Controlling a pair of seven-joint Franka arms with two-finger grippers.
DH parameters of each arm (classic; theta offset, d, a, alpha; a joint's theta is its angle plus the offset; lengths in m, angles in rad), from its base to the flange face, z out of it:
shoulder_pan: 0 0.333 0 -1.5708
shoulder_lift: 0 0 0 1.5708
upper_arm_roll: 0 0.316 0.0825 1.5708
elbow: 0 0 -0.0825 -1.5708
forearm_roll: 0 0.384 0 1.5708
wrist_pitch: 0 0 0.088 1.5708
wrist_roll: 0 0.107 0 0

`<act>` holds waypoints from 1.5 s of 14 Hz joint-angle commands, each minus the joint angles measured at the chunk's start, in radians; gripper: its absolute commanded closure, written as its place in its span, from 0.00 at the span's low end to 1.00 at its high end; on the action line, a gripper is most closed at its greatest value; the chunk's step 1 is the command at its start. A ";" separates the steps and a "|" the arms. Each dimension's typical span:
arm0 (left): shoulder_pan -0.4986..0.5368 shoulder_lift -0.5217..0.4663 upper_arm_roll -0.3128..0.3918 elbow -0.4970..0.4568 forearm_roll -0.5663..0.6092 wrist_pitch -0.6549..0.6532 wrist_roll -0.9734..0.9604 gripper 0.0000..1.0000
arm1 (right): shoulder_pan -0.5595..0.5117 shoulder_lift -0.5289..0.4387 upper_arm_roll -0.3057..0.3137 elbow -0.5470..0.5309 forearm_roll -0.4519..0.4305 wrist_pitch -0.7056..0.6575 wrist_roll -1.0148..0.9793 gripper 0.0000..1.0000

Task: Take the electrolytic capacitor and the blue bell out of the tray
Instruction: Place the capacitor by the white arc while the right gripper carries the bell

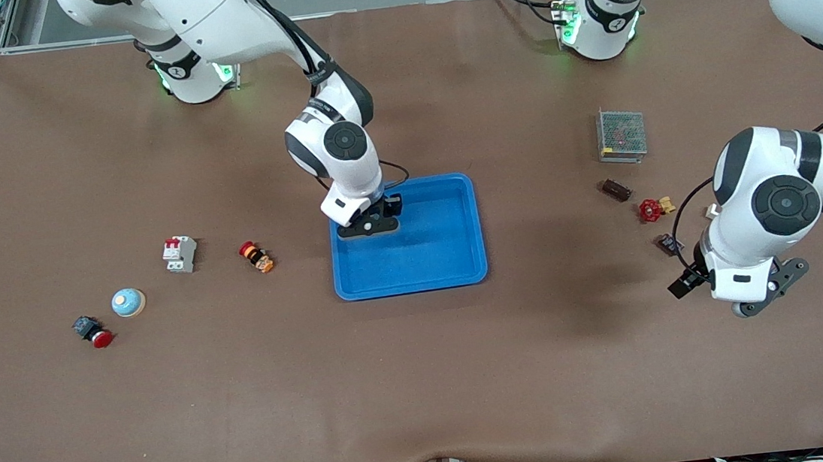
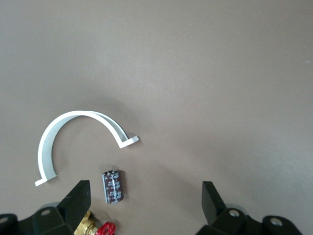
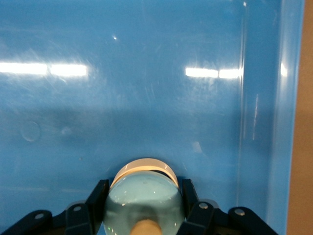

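My right gripper (image 1: pixel 371 224) (image 3: pixel 144 190) is low in the blue tray (image 1: pixel 452 257) (image 3: pixel 146 88), at its corner toward the robots' bases and the right arm's end. It is shut on a light-blue bell (image 3: pixel 144 198) with a pale wooden base. In the front view the hand hides that bell. A second light-blue bell (image 1: pixel 128 302) sits on the table toward the right arm's end. The dark capacitor (image 2: pixel 113 186) (image 1: pixel 668 243) lies on its side on the table mat. My left gripper (image 2: pixel 145 192) (image 1: pixel 742 293) hangs open above the mat beside it, nothing between its fingers.
Near the capacitor lie a red valve handle on brass (image 1: pixel 651 209) (image 2: pixel 100 229), a white half-ring (image 2: pixel 73 142), a brown block (image 1: pixel 616 189) and a mesh box (image 1: pixel 622 134). Toward the right arm's end are a white breaker (image 1: pixel 179 253), an orange-red part (image 1: pixel 256 256) and a red push-button (image 1: pixel 93 331).
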 commanded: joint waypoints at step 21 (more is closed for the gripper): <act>0.017 -0.048 -0.090 0.104 -0.044 -0.100 0.232 0.00 | -0.522 -0.302 0.002 -0.114 -0.024 -0.212 -0.944 0.50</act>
